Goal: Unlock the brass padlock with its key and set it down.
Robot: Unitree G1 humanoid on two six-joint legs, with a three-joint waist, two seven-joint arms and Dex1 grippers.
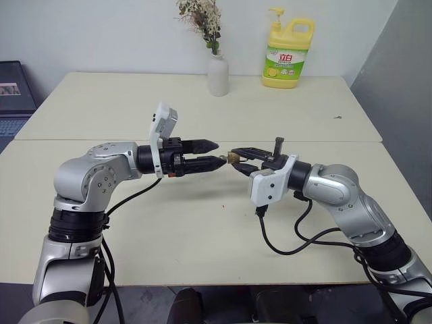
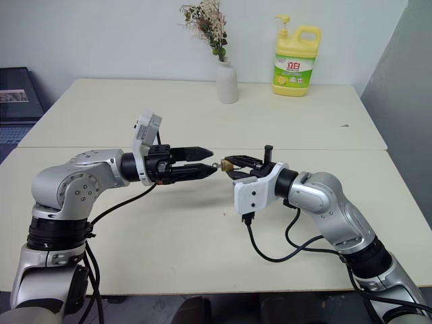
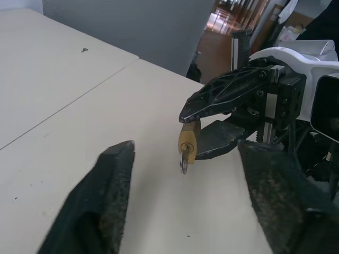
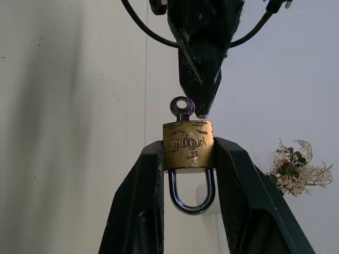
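Observation:
My right gripper (image 1: 237, 160) is shut on the brass padlock (image 4: 188, 142), a small golden block pinched by its sides, held level above the table. Its silver shackle (image 4: 192, 203) loops back between the fingers. The key (image 4: 181, 108) sticks out of the lock's far end, its small ring toward my left gripper (image 1: 219, 152). The left gripper points level at the lock from the opposite side and is open. Its fingers (image 3: 106, 190) are spread, with the key (image 3: 184, 161) just ahead of the gap. In the right wrist view one left fingertip (image 4: 201, 100) sits right beside the key ring; contact is unclear.
Both arms hang over the middle of a pale table (image 1: 202, 229) with a seam across it. A white vase of dried flowers (image 1: 217, 74) and a yellow detergent bottle (image 1: 287, 57) stand at the far edge. Black cables (image 1: 290, 246) loop under the right arm. A laptop (image 1: 13, 94) sits far left.

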